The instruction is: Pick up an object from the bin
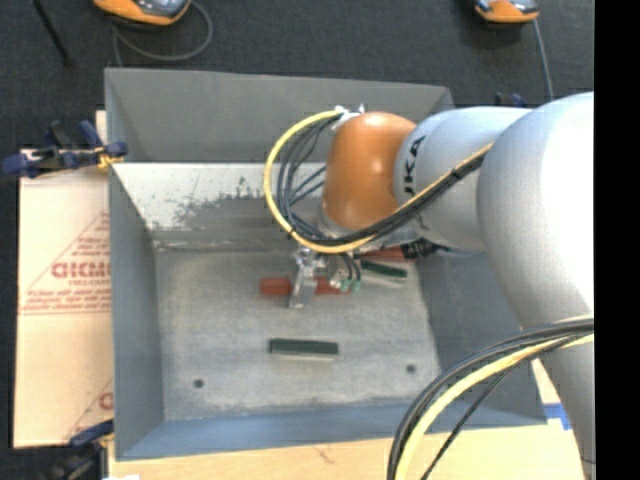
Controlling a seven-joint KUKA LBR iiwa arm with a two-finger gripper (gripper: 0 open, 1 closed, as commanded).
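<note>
The gripper [298, 290] hangs low over the bin [133, 348], just below centre frame, right at a red-brown block [272, 288] on the floor. We cannot tell how far it is open, nor whether it has hold of anything: from this angle its tip and the block run together.

The block lies flat with its long axis left to right across the frame. Its left end shows clear of the gripper, and its right end runs under it. Neither of the 2 ends looks different, so we read no facing, only that line.

We see 3 risks:
- A close along the block's length instead of across it would likely straddle nothing, or push the block along the floor.
- A hold off the block's middle would let the longer end droop and twist free on the lift.
- Green and red pieces [385, 268] lie just right of the gripper under the arm, and a loose close could drag one in or wedge it against the block.

The dark green bar [302, 348], lower centre and also lying left to right, sits well apart and looks safe from a knock.
</note>
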